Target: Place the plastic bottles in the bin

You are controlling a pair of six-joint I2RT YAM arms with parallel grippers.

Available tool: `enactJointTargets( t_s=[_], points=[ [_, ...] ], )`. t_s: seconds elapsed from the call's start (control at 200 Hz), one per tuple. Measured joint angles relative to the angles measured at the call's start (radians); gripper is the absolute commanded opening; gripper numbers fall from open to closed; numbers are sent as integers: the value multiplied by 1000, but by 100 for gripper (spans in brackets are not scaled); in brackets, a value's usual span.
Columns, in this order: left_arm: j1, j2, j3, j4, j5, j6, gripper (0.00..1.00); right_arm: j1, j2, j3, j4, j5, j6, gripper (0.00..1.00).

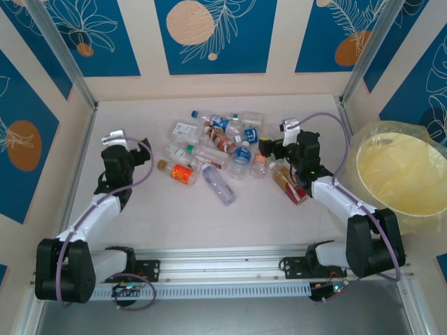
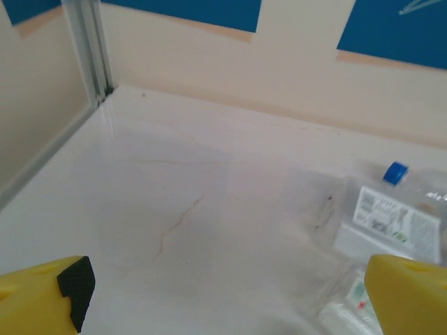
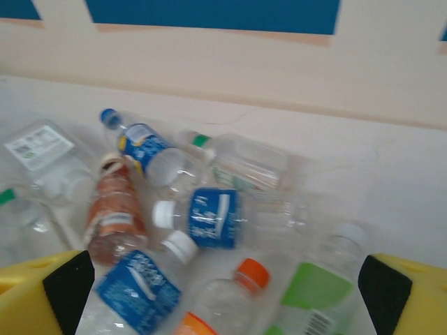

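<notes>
Jaws released on both arms; plastic bottles (image 1: 216, 150) heaped mid-table, bin (image 1: 401, 174) at 3 o'clock.
We find the right gripper (image 1: 272, 148) spread wide and empty at the heap's 3 o'clock edge, the left gripper (image 1: 130, 141) likewise at 9 o'clock. We judge the bottles light, thin-walled, crushable, slick: take one across its labelled body, not the cap. Bare table (image 1: 160, 209) lies at 6 o'clock; walls (image 1: 209, 84) close at 12.
</notes>
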State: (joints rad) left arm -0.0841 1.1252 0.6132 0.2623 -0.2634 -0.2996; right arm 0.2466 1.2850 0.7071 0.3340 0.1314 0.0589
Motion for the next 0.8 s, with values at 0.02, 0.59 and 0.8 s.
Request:
enactJointTargets(
  t_s=[0.02,0.59,0.8],
  points=[
    [-1,0,23,-42,0,-32,100,11,0,10,-17,0,8,100],
    [-146,83,94,-562,69,-767,100,145,131,153,-269,147,241,100],
    [-146,325,253,-615,141,-871,95,154,133,170,-272,203,260,100]
  ],
)
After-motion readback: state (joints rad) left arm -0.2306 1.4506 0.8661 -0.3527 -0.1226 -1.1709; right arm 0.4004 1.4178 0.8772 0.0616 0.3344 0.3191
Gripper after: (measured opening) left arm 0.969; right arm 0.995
